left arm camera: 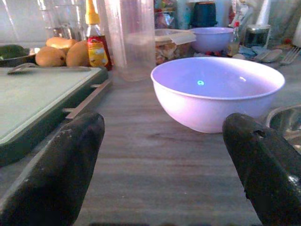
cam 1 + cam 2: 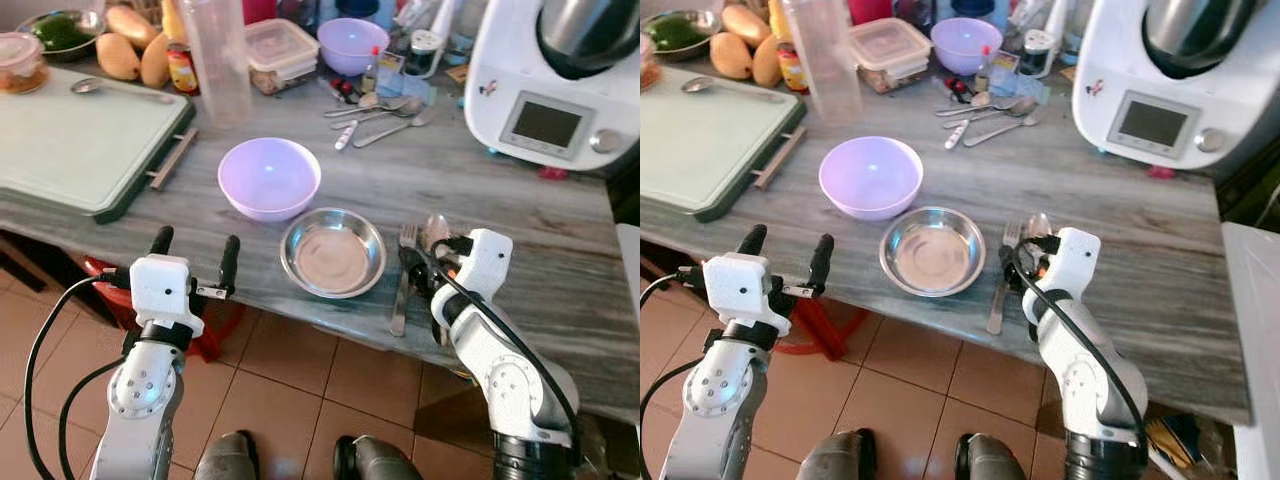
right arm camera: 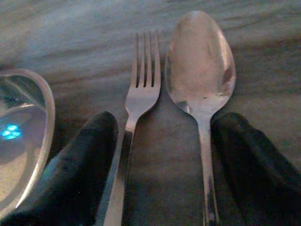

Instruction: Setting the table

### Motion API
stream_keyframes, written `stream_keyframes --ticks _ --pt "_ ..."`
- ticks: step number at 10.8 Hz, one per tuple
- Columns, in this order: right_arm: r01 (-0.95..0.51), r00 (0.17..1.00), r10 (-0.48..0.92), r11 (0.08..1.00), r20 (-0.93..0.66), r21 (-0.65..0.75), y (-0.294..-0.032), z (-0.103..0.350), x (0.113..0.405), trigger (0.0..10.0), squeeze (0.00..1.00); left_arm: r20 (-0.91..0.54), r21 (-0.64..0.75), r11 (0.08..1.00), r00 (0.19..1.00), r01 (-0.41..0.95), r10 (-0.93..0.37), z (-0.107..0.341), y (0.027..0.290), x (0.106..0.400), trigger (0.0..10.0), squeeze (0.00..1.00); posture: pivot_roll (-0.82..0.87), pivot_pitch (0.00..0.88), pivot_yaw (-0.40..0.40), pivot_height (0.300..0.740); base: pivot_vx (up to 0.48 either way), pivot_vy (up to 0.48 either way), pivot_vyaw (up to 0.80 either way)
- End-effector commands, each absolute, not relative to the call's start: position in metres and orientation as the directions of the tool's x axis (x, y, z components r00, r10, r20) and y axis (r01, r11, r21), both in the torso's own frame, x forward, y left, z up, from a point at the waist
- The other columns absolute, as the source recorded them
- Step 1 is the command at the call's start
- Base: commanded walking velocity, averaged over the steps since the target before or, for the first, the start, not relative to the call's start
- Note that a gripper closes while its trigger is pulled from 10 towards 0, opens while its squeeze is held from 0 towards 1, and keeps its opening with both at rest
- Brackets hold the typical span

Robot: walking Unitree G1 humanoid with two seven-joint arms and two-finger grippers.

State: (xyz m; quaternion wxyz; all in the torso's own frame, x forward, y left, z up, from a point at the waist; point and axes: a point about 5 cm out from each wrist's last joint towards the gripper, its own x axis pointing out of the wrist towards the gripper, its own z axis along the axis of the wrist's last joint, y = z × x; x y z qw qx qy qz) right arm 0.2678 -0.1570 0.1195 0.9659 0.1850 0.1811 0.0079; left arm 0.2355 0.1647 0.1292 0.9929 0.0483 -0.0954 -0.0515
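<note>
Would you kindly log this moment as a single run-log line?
task: setting table | right gripper: open, straddling fork and spoon beside steel bowl | left gripper: open, before purple bowl

Lilac bowl point(image 2: 268, 177); silver steel dish point(image 2: 333, 252); grey streaked countertop point(image 2: 500, 200); pale-green cutting board point(image 2: 70, 140).

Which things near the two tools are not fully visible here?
- Spoon: the handle end is cut by the right wrist view's edge; in the eye views the right tool covers it.
- Fork: lower handle cut off likewise.
- Steel bowl: cut by the left wrist view's edge, behind the left tool's finger.
</note>
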Motion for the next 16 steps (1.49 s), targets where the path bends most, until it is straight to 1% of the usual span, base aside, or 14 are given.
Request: stream_keyframes --ticks 1,5,6,10,12,14,15,16 --pt "0.124 0.903 0.04 0.929 -0.428 0.348 -0.169 0.102 0.258 10.0 1.0 0.176 0.099 0.989 0.977 0.107 -0.123 0.126 0.163 0.236 10.0 0.0 0.02 0.169 -0.046 0.74 0.0 0.0 0.0" --pt "0.091 0.939 0.035 0.934 -0.342 0.346 -0.171 0.114 0.258 10.0 1.0 0.181 0.098 0.989 0.975 0.109 -0.125 0.127 0.163 0.237 10.0 0.0 0.02 0.161 -0.048 0.74 0.0 0.0 0.0" --pt "0.097 0.952 0.017 0.93 -0.305 0.354 -0.175 0.118 0.256 10.0 0.0 0.182 0.097 0.989 0.975 0.109 -0.126 0.127 0.163 0.237 10.0 0.0 0.02 0.162 -0.047 0.74 0.0 0.0 0.0" --pt "0.04 0.973 0.042 0.937 -0.228 0.346 -0.18 0.124 0.247 10.0 0.0 0.186 0.098 0.989 0.974 0.112 -0.129 0.129 0.163 0.238 10.0 0.0 0.01 0.163 -0.038 0.74 0.0 0.0 0.0" --pt "-0.004 0.984 0.058 0.952 -0.169 0.306 -0.183 0.132 0.241 10.0 0.0 0.188 0.098 0.989 0.974 0.112 -0.129 0.13 0.164 0.239 10.0 0.0 0.01 0.164 -0.037 0.74 0.0 0.0 0.0" --pt "0.027 0.99 -0.001 0.982 -0.14 0.188 -0.191 0.135 0.236 10.0 0.0 0.187 0.096 0.989 0.974 0.112 -0.129 0.129 0.164 0.239 10.0 0.0 0.01 0.166 -0.037 0.74 0.0 0.0 0.0" --pt "0.073 0.988 -0.056 0.991 -0.145 0.11 -0.198 0.133 0.234 10.0 0.0 0.186 0.095 0.989 0.974 0.113 -0.129 0.129 0.164 0.238 10.0 0.0 0.01 0.167 -0.035 0.74 0.0 0.0 0.0" --pt "0.129 0.977 -0.115 0.989 -0.18 0.067 -0.206 0.126 0.232 10.0 0.0 0.184 0.095 0.989 0.974 0.114 -0.13 0.129 0.164 0.238 10.0 0.0 0.01 0.171 -0.035 0.74 0.0 0.0 0.0"
